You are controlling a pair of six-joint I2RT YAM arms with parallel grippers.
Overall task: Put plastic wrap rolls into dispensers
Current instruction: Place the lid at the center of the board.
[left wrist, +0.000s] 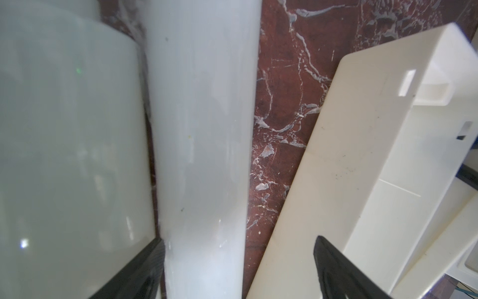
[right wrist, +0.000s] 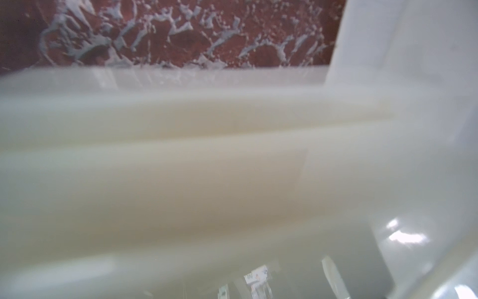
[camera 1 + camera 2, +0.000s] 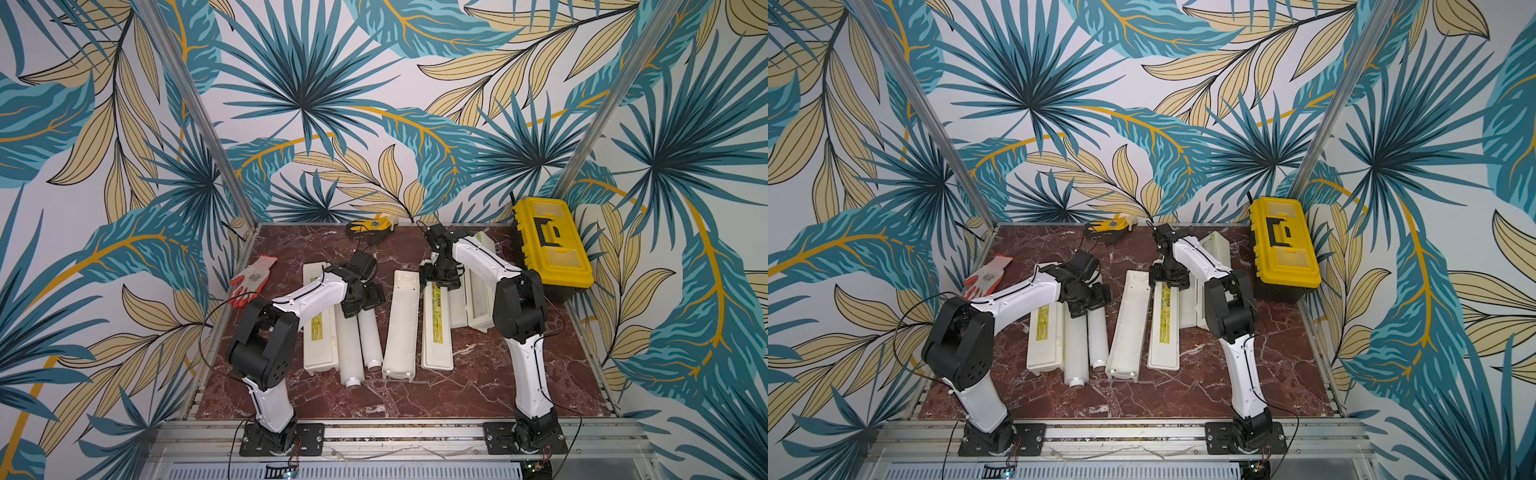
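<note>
Two white plastic wrap rolls [image 3: 350,353] [image 3: 370,340] lie side by side between a closed, labelled dispenser [image 3: 318,345] and a plain cream dispenser trough [image 3: 401,332]. My left gripper [image 3: 362,297] hangs over the rolls' far ends. In the left wrist view it is open [image 1: 240,239], with its fingers on either side of one roll [image 1: 204,155]. My right gripper [image 3: 440,282] sits on the far end of a labelled dispenser panel [image 3: 437,332]. The right wrist view shows blurred cream plastic [image 2: 181,168] with the marble table along the top, and the fingers are hidden. Another dispenser [image 3: 478,303] lies open behind the right arm.
A yellow-and-black toolbox [image 3: 552,245] stands at the back right corner. An orange-and-white glove [image 3: 253,278] lies at the left edge and a yellow-and-black glove [image 3: 370,226] at the back. Patterned walls close in the marble table [image 3: 415,395] on three sides.
</note>
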